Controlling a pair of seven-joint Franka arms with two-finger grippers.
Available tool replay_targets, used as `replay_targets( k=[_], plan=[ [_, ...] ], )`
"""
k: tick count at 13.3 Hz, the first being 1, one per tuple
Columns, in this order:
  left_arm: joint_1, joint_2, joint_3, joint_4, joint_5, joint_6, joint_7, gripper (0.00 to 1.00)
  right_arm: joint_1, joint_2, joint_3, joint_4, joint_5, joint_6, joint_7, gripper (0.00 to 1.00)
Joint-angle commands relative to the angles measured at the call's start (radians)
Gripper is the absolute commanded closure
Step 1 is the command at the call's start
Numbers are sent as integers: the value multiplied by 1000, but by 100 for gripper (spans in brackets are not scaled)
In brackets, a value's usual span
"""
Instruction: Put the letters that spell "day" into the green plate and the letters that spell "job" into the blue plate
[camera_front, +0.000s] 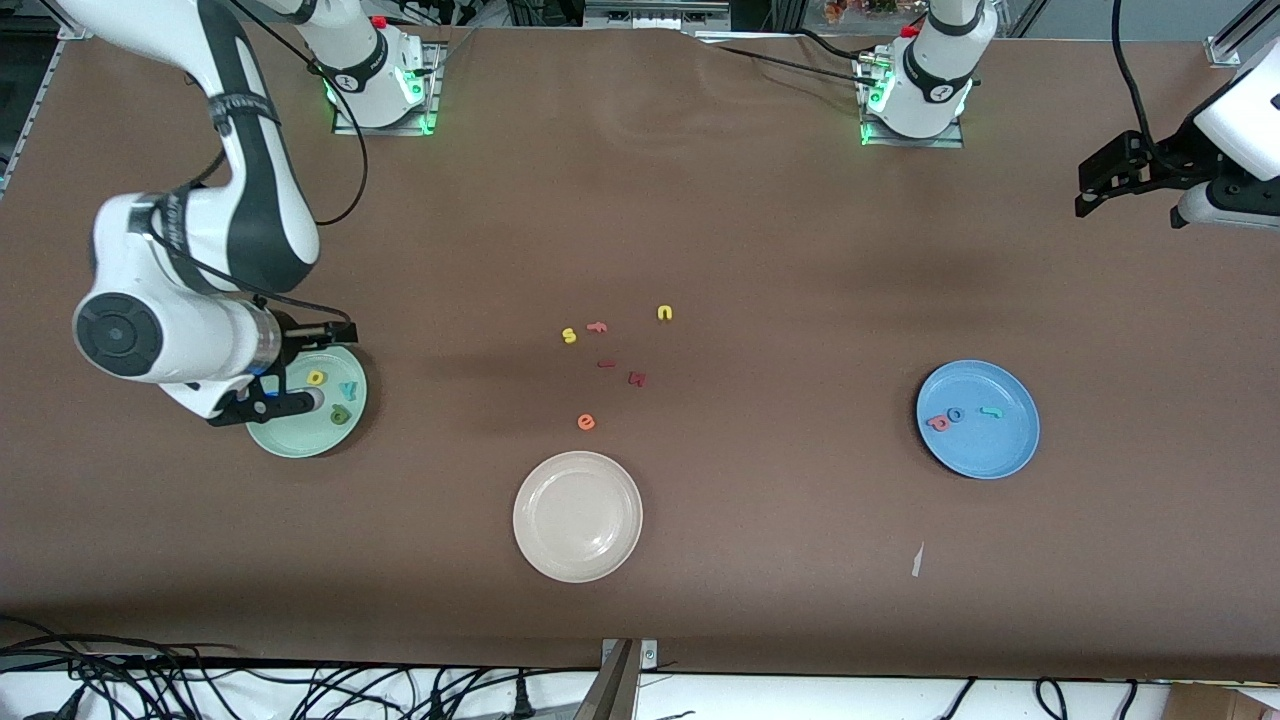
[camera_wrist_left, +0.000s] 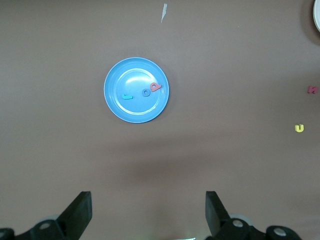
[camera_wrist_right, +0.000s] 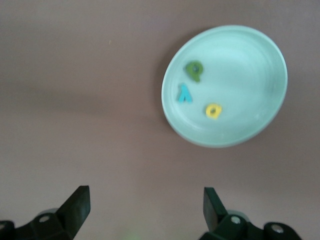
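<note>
With d, a, y lying in the green plate (camera_front: 285, 440) and j, o, b in the blue plate (camera_front: 1005, 450), both pincers stood apart and empty; right pincer (camera_front: 305, 372), over the green plate's 12 o'clock side, should lift straight up.

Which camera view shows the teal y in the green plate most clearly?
The right wrist view: the teal y lies unobstructed in the green plate. In the front view it is tiny beside the arm. The left wrist view misses it.
</note>
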Motion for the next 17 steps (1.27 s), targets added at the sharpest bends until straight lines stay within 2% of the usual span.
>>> replay_targets(
  k=[1, 2, 4, 5, 6, 7, 8, 13, 17],
  plan=[
    [-4, 12, -7, 33, 32, -22, -4, 0, -7, 0, 5, 137, 10, -197, 9, 0],
    [-5, 12, -7, 33, 32, -22, -4, 0, -8, -4, 0, 174, 9, -238, 7, 0],
    [-4, 12, -7, 33, 32, -22, -4, 0, -23, -29, 23, 202, 7, -207, 10, 0],
    [-2, 12, -7, 33, 32, -22, -4, 0, -33, -80, 54, 180, -13, -185, 18, 0],
    [-2, 12, -7, 33, 32, -22, -4, 0, -40, -134, 77, 141, -73, -150, 21, 0],
    [-2, 12, -7, 33, 33, -22, -4, 0, -92, -208, 141, 110, -112, -109, 21, 0],
    [-2, 12, -7, 33, 33, -22, -4, 0, -155, -269, 204, 78, -114, -92, 21, 0],
    [-1, 12, -7, 33, 33, -22, -3, 0, -212, -377, 216, -34, -111, -95, 26, 0],
    [-1, 12, -7, 33, 33, -22, -3, 0, -235, -402, 220, -47, -111, -107, 27, 0]
  ],
)
